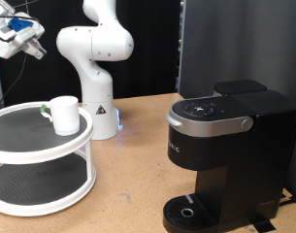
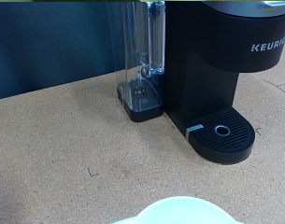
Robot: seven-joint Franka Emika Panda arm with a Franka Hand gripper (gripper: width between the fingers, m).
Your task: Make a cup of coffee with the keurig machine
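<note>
Plain white ceramic mug [image 1: 63, 114] on tiered stand [image 1: 41, 146]; gripper [image 1: 16, 37] aloft, aperture indeterminate; boxy black Keurig machine [image 1: 225, 146] closed; risk: toppling mug

The tool [image 1: 29, 49] is cut off at the exterior view's left edge, its fingers too blurred to read.

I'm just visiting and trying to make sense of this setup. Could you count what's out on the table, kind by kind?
Coffee machines: 1, the black keurig machine, lid down
Cups: 1, the white cup on the stand's top tier
Tiered stands: 1, the round white two-tier stand
Robot arms: 1, white, its gripper raised at the exterior view's top left
Total: 4
</note>
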